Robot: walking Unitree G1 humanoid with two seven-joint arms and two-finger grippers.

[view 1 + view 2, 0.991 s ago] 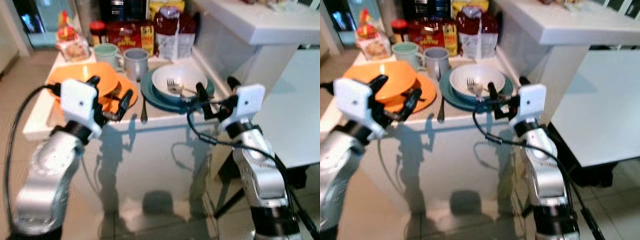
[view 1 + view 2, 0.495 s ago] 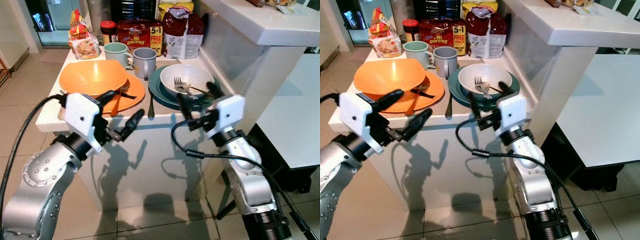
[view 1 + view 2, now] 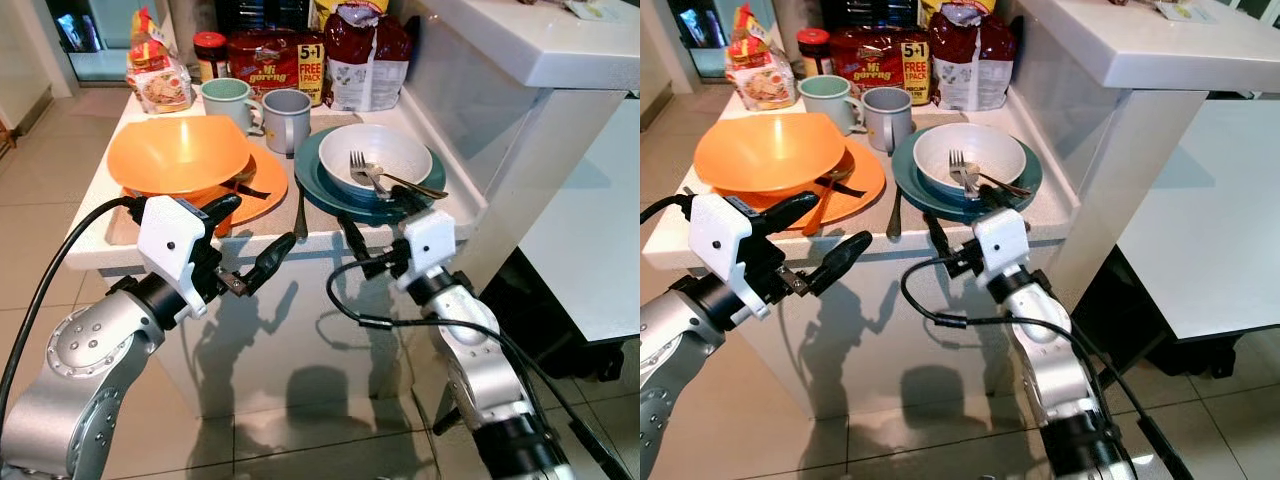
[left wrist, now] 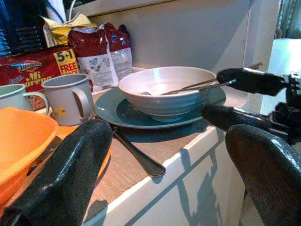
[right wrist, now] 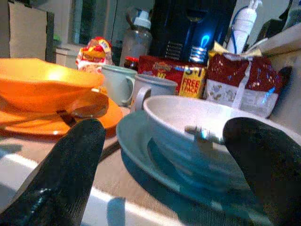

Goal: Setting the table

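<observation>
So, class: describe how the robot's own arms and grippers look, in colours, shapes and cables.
Both arms are rounded, silver metal. Each wrist carries a white boxy housing, and black cables loop from it. The left gripper and right gripper each have two long, black, rounded fingers.

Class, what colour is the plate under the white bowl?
The plate is dark teal, clearest in the right eye view.

Looking like a home kitchen: standing on a beige tiled floor (image 3: 40, 190), a white counter (image 3: 95, 235) carrying an orange bowl (image 3: 180, 152) on an orange plate (image 3: 262, 190), a white bowl (image 3: 970, 155) with a fork and a spoon on a teal plate (image 3: 312, 172), two mugs (image 3: 288, 118), noodle packets (image 3: 875, 62) and a snack bag (image 3: 366, 58) against a raised white ledge (image 3: 1140, 45).
</observation>
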